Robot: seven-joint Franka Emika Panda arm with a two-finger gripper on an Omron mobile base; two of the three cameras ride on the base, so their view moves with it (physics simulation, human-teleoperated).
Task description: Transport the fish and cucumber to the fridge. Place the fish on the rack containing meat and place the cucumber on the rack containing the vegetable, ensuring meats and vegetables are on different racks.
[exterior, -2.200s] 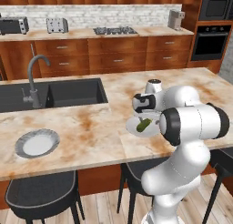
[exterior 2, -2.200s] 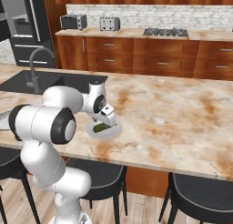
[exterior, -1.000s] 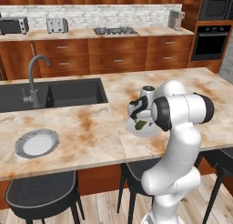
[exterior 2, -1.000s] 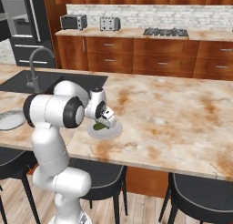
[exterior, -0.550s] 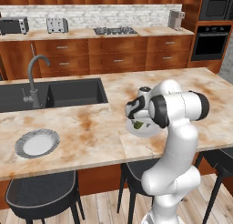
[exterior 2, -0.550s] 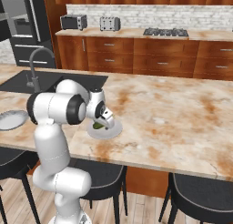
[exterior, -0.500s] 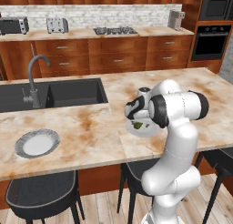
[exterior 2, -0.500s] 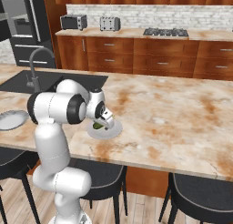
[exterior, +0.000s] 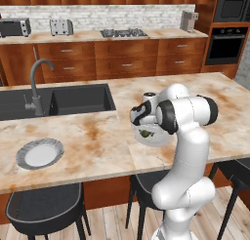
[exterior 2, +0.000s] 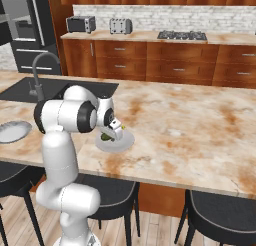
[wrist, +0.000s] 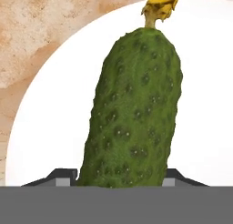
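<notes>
Shifted since a couple of seconds ago: arm has moved and tilted over the plate [exterior 2: 120, 142] and the claw [exterior 2: 111, 131] has brought the cucumber [wrist: 132, 114] with it.

Cucumber is held just above the white plate, on the near part of the desk [exterior: 97, 136], right of the sink [exterior: 58, 100]. Hand view: dark green, bumpy, yellow stem end pointing away, body running up between the two finger tips [wrist: 63, 176], which sit close at either side of its near end. Fingers closed on the cucumber, but how firm the clamp is I cannot tell from these views. Cucumber now lifted off the plate.

Fridge [exterior 2: 25, 30] stands far left in the right base view, doors shut as far as I can see. Fish not made out here.

Step in hand, as I judge it: lifting the grasped cucumber, first leg of the job. Little of the task done.

Next move calls for: keep the grip, go on lifting straight up clear of the plate rim, then carry to the fridge. Risk: round, knobbly skin may roll or slip if gripped off-centre near the end.
</notes>
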